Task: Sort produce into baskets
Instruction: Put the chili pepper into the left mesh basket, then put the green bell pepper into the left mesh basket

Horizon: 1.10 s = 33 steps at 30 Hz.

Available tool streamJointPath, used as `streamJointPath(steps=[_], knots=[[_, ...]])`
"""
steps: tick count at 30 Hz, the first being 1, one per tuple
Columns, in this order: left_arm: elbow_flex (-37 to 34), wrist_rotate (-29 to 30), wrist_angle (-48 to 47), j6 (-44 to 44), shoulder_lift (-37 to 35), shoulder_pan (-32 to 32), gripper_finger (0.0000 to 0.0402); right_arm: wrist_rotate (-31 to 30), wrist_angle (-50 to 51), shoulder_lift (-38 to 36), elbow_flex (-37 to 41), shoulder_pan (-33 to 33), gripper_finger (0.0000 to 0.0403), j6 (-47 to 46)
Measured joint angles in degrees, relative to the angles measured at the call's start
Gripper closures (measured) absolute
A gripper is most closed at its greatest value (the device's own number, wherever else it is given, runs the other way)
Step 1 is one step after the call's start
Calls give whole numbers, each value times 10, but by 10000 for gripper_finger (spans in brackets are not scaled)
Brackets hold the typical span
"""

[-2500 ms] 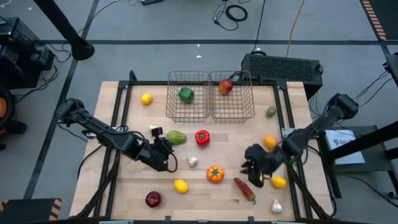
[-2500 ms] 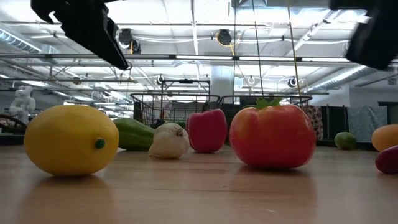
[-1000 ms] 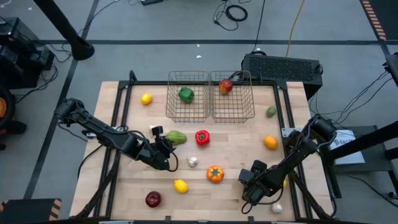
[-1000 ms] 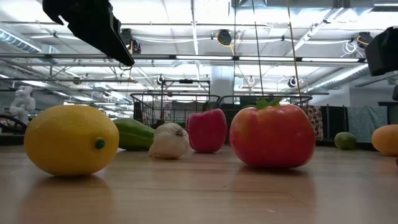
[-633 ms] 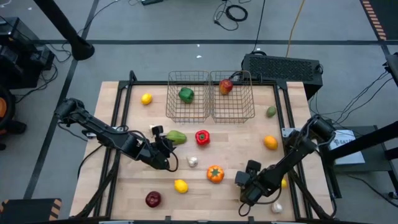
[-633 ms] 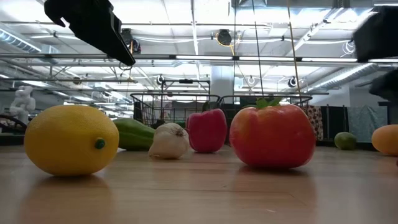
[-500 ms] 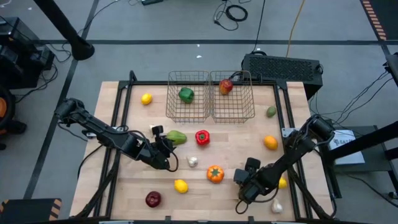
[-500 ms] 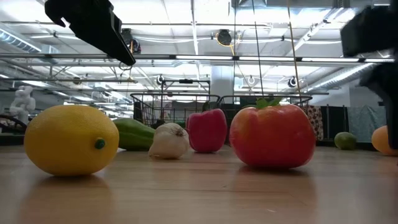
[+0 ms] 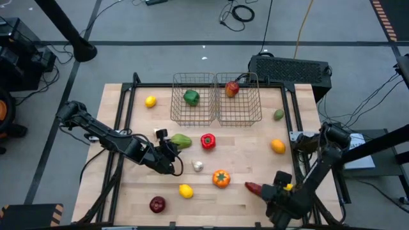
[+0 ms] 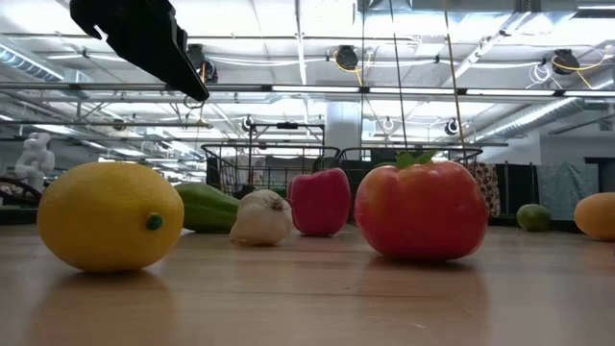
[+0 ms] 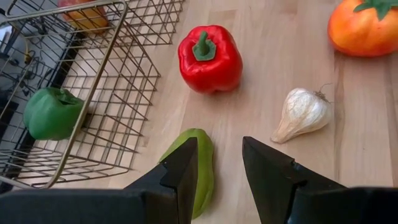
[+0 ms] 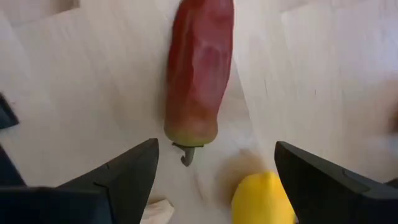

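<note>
The right gripper (image 12: 214,165) is wide open above the red chilli (image 12: 198,71). It should go down straight and pinch the chilli's middle gently.

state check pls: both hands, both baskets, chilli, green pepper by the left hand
left hand: open, empty, above the long green pepper
right hand: open, empty, over the red chilli
red chilli: lying flat on table, ungripped
left basket: upright, holds a green pepper
right basket: upright, holds a red apple

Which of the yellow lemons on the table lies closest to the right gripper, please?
The lemon beside the red chilli, right by the right gripper; the others lie farther left.
</note>
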<state>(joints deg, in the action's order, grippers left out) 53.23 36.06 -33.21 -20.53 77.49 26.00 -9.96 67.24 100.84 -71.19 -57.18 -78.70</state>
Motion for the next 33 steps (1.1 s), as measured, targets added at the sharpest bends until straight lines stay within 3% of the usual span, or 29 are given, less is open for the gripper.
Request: streamJointPath(steps=[3,9,16,28,33], knots=[[0,0,4,0,0,0,267,-25,-29,0,15,-21,90,-21],[0,0,6,12,0,0,267,-13,-130,0,82,-37,90,-38],[0,0,18,19,0,0,267,1,-175,0,122,-37,101,-46],[0,1,19,19,0,0,267,10,-189,0,130,-37,284,-36],[0,1,19,19,0,0,267,11,-188,0,130,-37,338,-36]])
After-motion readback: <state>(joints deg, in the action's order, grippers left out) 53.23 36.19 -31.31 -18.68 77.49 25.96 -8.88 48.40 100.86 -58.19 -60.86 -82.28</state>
